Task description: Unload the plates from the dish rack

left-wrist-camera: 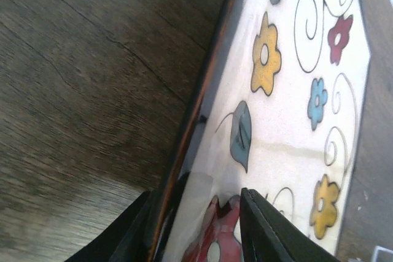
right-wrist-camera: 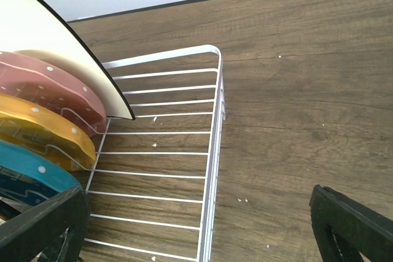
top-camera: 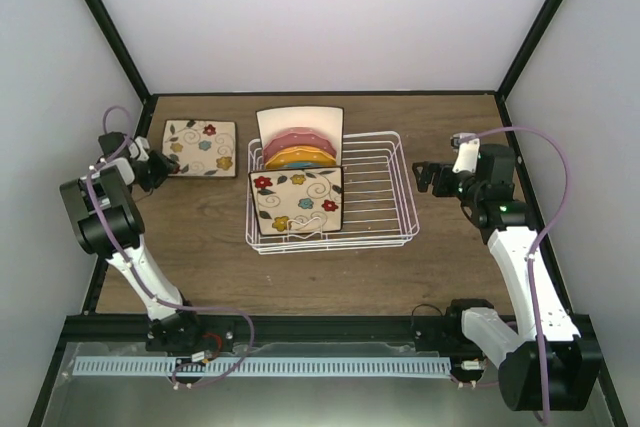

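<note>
Presently, one square cream plate with painted flowers (top-camera: pixel 200 148) lies on the brown wood table at 10 o'clock from the white wire dish rack (top-camera: pixel 380 187), close beside it.

Left gripper (left-wrist-camera: pixel 195 213): jaws straddle that plate's dark rim at its 9 o'clock edge, one finger on the face and one outside the rim. They are opening, no longer pinching it.

Right gripper (top-camera: pixel 428 177): jaws spread wide and holding nothing, at 3 o'clock from the rack and just beside its wall.

Five plates are in the rack:
- a second floral square plate (top-camera: pixel 297 201), upright at the 6 o'clock end
- a blue scalloped round one (right-wrist-camera: pixel 31 170)
- an orange one (top-camera: pixel 300 156)
- a pink one (top-camera: pixel 298 137)
- a plain cream square plate (top-camera: pixel 300 119), at 12 o'clock

Risks, as I judge them:
- If the outer left finger sits under the rim, pulling back could drag the plate or lift its edge, so that it drops and clatters.
- The three round plates stand close together. A wide-open right gripper going in could knock a neighbour off its prong.
- Glazed rims look slippery, so a shallow pinch may slide off.
</note>
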Robot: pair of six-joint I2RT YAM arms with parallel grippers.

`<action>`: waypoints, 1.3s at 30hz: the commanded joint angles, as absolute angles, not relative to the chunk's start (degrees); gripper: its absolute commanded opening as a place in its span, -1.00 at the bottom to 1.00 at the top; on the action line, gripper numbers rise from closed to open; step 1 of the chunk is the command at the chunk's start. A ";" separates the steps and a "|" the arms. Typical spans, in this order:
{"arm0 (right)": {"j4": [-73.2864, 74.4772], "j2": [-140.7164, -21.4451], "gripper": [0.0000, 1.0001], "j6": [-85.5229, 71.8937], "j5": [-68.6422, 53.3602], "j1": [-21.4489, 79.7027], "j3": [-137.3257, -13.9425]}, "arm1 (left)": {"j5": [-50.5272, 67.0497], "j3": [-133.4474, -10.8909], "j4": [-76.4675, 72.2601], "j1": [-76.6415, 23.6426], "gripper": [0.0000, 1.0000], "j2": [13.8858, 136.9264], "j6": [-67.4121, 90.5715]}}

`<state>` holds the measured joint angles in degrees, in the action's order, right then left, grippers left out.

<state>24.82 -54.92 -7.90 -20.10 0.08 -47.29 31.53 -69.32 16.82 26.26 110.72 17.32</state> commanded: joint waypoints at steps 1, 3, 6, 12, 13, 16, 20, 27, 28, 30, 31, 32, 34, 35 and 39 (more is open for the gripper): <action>26.54 -54.76 1.00 -6.85 -19.17 -0.53 -50.73 | 31.39 -70.17 13.62 26.08 -0.18 112.19 16.35; 26.77 -54.76 1.00 -6.85 -19.08 -0.53 -50.93 | 31.14 -70.23 13.54 26.10 -0.14 112.71 16.22; 26.91 -54.68 0.99 -6.88 -18.85 -0.53 -50.98 | 30.65 -70.39 13.58 26.05 0.03 113.24 16.11; 26.71 -54.16 1.00 -7.59 -18.76 -0.53 -50.02 | 28.29 -71.57 15.33 26.05 0.87 113.50 15.77; 26.59 -53.98 1.00 -7.68 -18.85 -0.53 -49.82 | 27.37 -71.74 15.65 26.03 0.98 113.38 15.74; 26.40 -53.79 1.00 -7.88 -18.93 -0.53 -49.34 | 24.94 -71.92 16.48 26.11 1.00 112.85 15.64; 26.41 -53.55 1.00 -7.99 -18.90 -0.53 -48.93 | 21.39 -71.60 17.69 26.12 1.00 111.76 16.36; 26.39 -53.53 1.00 -7.73 -18.82 -0.53 -48.89 | 14.26 -69.36 19.83 26.14 1.00 106.37 17.48; 26.40 -53.53 1.00 -7.71 -18.84 -0.53 -48.87 | 14.16 -69.15 19.37 26.05 1.00 104.92 17.37; 26.44 -53.53 1.00 -7.64 -18.83 -0.53 -48.82 | 15.28 -69.17 16.49 25.97 1.00 101.71 16.71; 26.39 -53.53 1.00 -7.63 -18.88 -0.53 -48.78 | 17.42 -69.28 14.63 25.88 1.00 99.95 16.11; 26.23 -53.53 1.00 -7.64 -18.99 -0.53 -48.70 | 20.56 -69.41 12.30 25.68 1.00 98.14 15.48; 25.80 -53.59 1.00 -7.58 -19.21 -0.53 -48.37 | 30.36 -69.59 7.55 24.67 1.00 94.61 13.15; 25.57 -53.68 1.00 -7.64 -19.31 -0.53 -48.23 | 35.18 -69.76 5.74 23.23 1.00 92.76 11.74; 24.52 -54.35 1.00 -7.70 -20.14 -0.53 -47.87 | 55.90 -70.59 4.78 16.66 0.89 87.13 4.83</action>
<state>26.24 -54.41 -7.57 -19.33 0.08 -48.18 33.47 -69.19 9.45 22.79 91.66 12.45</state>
